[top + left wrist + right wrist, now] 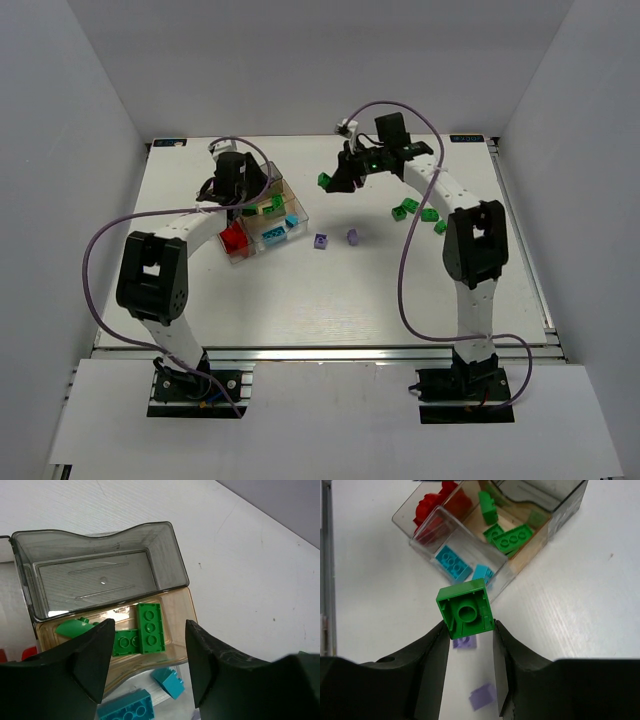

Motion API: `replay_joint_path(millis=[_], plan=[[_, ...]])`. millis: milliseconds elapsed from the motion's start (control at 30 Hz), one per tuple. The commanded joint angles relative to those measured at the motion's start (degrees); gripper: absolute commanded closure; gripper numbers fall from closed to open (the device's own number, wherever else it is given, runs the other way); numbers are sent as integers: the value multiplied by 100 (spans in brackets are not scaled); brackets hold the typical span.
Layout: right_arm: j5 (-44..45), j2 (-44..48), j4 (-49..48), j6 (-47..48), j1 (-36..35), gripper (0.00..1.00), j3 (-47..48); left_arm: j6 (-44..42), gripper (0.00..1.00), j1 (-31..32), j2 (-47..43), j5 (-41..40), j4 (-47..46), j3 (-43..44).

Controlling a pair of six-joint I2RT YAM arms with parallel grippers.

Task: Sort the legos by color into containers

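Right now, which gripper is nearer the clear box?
Left. The left gripper hovers open directly over the clear box; the right gripper holds a green brick well off to the box's right.

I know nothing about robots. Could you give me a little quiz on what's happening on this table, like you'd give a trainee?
1. True or false: the right gripper holds a green brick.
2. Which colour of brick lies loose on the table between the two arms? A red, B purple, C cyan.
3. Fill in: the left gripper hovers, jaws open, over the box compartment holding ___ bricks.
Key: 1 true. 2 B, two purple bricks. 3 green.
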State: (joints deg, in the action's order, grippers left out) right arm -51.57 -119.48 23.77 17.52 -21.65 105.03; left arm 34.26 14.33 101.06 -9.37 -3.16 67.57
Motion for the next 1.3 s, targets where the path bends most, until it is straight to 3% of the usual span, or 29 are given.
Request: replay_joint_path(millis=[0,167,300,533,633,667,733,833,1000,1100,1200,1233,1267], plan=[[261,-259,-83,312,-243,100,719,-42,32,-18,-665,67,175,-68],[1095,-866,-433,770,-805,100,1379,80,30,-18,-1631,-144,710,-402],[1929,-1348,-970,779,-1201,100,1607,107,25,-18,-2920,-233,1238,-919],[3108,-1964,-1541,824,-1623,100,1985,177,23,-18,-4697,-206,2178,-1667],[3381,-2149,-1630,876,-1711,87,2143,283,22,-18,-5251,-302,2521,-1870],[3390,-2184,-1604,920,-1720,73,2170,318,21,-18,-5358,-337,2678,-1914],[3461,-2229,-1560,1043,-1772,57,2171,353,20,-18,-5535,-364,2768,-2002],[3470,-2211,-1542,1113,-1825,37,2126,388,20,-18,-5711,-338,2900,-2020],[3295,-1931,-1507,929,-1834,32,2100,388,20,-18,-5755,-180,2865,-2002],[3101,-1535,-1516,561,-1773,35,2012,371,27,-18,-5729,66,2637,-2055],[3240,-938,-1524,-264,-1632,54,1785,353,63,-18,-5641,513,2233,-2186],[3363,-771,-1533,-597,-1501,74,1671,362,74,-18,-5606,654,2127,-2222],[3538,-596,-1577,-1288,-1431,82,1522,379,90,-18,-5536,925,1926,-2257]])
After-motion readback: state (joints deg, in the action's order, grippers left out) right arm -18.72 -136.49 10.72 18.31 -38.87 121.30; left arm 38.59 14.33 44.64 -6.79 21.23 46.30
